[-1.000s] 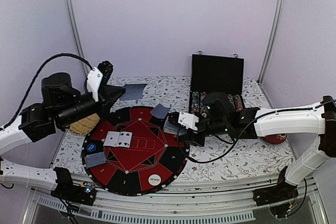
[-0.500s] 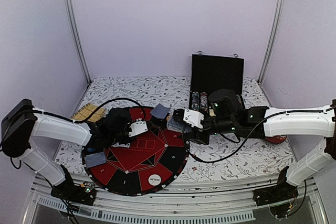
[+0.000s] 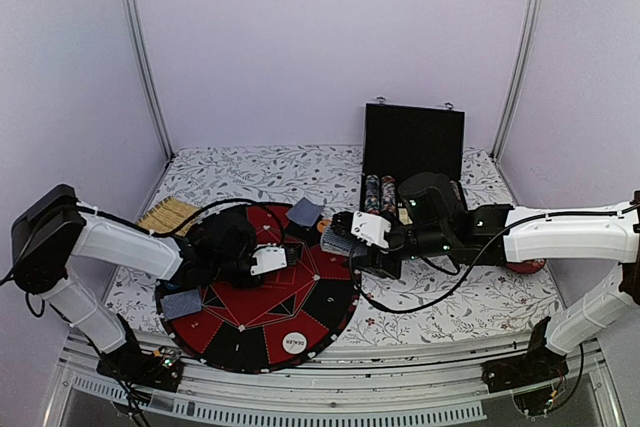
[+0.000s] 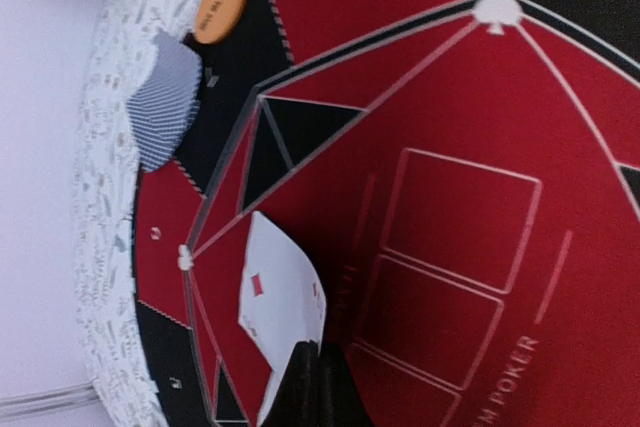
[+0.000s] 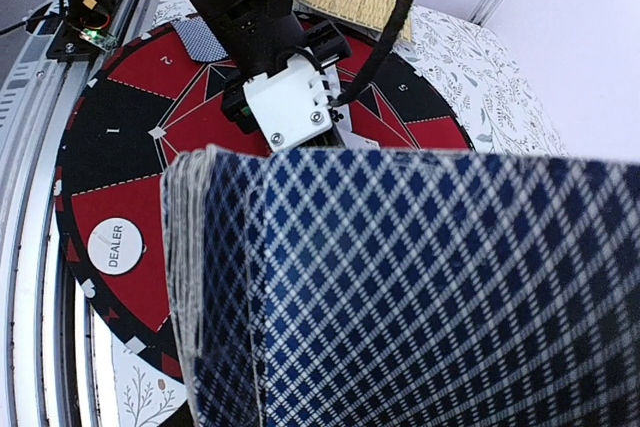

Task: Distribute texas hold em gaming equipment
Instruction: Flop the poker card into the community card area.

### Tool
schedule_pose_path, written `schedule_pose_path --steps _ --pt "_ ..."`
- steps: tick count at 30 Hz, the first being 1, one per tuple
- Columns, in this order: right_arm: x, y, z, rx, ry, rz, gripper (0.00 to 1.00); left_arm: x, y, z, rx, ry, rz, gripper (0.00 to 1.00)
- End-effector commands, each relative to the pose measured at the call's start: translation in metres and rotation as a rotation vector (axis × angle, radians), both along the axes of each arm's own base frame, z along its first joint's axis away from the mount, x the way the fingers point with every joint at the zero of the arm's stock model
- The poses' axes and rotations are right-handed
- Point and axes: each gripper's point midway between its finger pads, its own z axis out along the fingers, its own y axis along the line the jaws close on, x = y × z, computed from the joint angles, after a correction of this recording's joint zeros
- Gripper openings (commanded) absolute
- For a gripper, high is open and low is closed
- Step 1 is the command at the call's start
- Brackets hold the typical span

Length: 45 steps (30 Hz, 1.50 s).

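Observation:
The round red-and-black poker mat (image 3: 330, 302) lies on the table's left half. My left gripper (image 3: 268, 259) is low over its centre, shut on the edge of a face-up white playing card (image 4: 280, 292) that curls up off the felt. My right gripper (image 3: 343, 237) hovers at the mat's right rim, shut on a thick deck of blue-patterned cards (image 5: 400, 287) that hides its fingers. Single face-down cards lie at the mat's left (image 3: 181, 304) and far edge (image 3: 305, 212). An orange disc (image 4: 220, 7) sits beside the far card. The white DEALER disc (image 3: 294, 342) rests on the near rim.
An open black case (image 3: 413, 142) with stacked chips (image 3: 380, 190) stands behind the right arm. A bamboo coaster (image 3: 165, 215) lies at the left behind the mat, and a red round object (image 3: 525, 265) shows under the right forearm. Flowered cloth (image 3: 450, 302) covers the table.
My left arm has swung down from a raised pose at the left onto the mat's centre, over the two face-up cards. The right gripper with the deck shifted slightly.

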Motion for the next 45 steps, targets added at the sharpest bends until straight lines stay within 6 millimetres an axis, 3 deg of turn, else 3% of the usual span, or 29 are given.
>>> schedule_pose_path --steps 1,6,19,32,45 --pt "0.001 -0.005 0.012 0.022 -0.032 -0.008 0.49 -0.031 0.005 -0.032 0.031 0.228 -0.021 0.0" --pt "0.0 -0.005 0.012 0.024 -0.032 -0.005 0.49 -0.045 0.012 -0.039 0.059 0.341 0.016 0.0" --pt "0.0 -0.006 0.015 0.03 -0.037 -0.006 0.49 -0.057 0.016 -0.054 0.092 0.394 -0.008 0.0" --pt "0.0 -0.005 0.015 0.027 -0.037 -0.001 0.49 -0.077 0.016 -0.055 0.098 0.458 -0.065 0.0" --pt "-0.001 -0.005 0.017 0.032 -0.042 0.002 0.49 -0.077 0.03 -0.066 0.168 0.457 -0.038 0.0"
